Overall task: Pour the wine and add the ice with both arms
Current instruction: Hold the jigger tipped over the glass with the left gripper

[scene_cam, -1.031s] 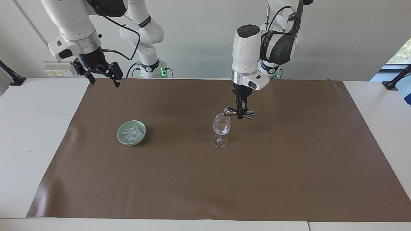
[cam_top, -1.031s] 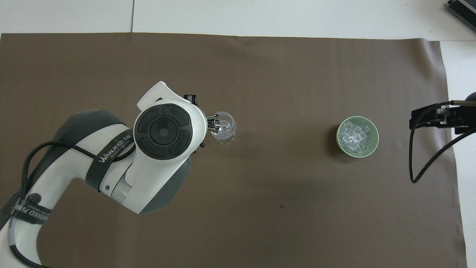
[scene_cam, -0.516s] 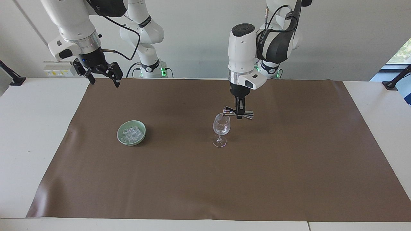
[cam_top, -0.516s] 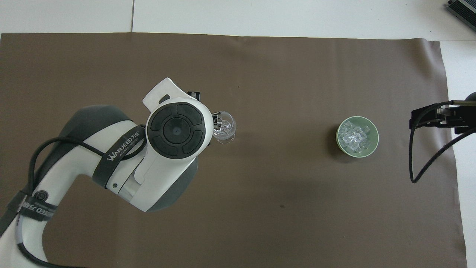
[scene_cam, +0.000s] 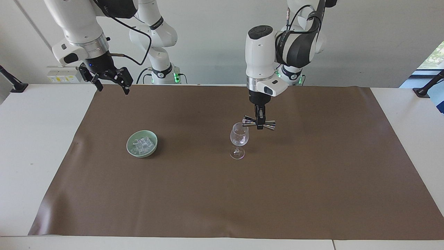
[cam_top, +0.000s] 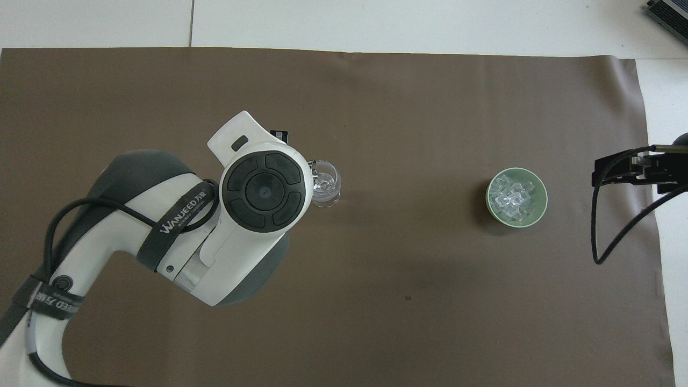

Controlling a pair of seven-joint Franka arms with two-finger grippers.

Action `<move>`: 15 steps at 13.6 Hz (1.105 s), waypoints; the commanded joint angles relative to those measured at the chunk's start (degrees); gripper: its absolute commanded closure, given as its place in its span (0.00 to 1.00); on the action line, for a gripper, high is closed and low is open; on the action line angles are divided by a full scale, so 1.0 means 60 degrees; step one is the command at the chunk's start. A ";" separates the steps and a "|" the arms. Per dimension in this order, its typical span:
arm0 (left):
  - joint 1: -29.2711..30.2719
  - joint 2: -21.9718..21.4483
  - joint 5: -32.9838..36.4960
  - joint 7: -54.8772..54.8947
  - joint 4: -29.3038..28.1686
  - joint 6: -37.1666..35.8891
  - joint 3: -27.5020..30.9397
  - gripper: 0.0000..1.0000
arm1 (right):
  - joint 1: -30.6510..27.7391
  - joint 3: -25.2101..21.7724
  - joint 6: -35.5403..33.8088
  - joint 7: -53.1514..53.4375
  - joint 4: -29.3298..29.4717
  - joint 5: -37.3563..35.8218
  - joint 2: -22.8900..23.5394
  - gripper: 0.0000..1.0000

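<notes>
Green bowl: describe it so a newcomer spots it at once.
On the brown mat, toward the right arm's end, stands the green bowl. It holds the ice, clear cubes. It is the only coloured thing there; the wine glass is clear and stemmed.

Two white jointed arms [scene_cam: 263, 52] with silver wrist rings [scene_cam: 256, 82], black cables [cam_top: 80, 215] and black two-finger tools; a dark strap [cam_top: 180, 220] reads "WANJEED", and green lights [scene_cam: 176, 77] glow at the bases.
</notes>
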 commanded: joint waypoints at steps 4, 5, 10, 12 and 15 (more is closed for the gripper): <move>-0.0421 0.0146 0.0311 -0.0201 0.0314 -0.0366 0.0151 1.00 | -0.0132 0.0057 -0.0034 0.0036 0.0014 0.0185 -0.0049 0.00; -0.0422 0.0146 0.0311 -0.0201 0.0314 -0.0366 0.0151 1.00 | -0.0132 0.0057 -0.0034 0.0036 0.0014 0.0185 -0.0049 0.00; -0.0524 0.0234 0.0443 -0.0201 0.0328 -0.0366 0.0151 1.00 | -0.0132 0.0057 -0.0034 0.0036 0.0014 0.0185 -0.0049 0.00; -0.0524 0.0248 0.0443 -0.0201 0.0328 -0.0366 0.0151 1.00 | -0.0132 0.0057 -0.0034 0.0036 0.0014 0.0185 -0.0049 0.00; -0.0524 0.0248 0.0443 -0.0201 0.0328 -0.0366 0.0151 1.00 | -0.0132 0.0057 -0.0034 0.0036 0.0014 0.0185 -0.0049 0.00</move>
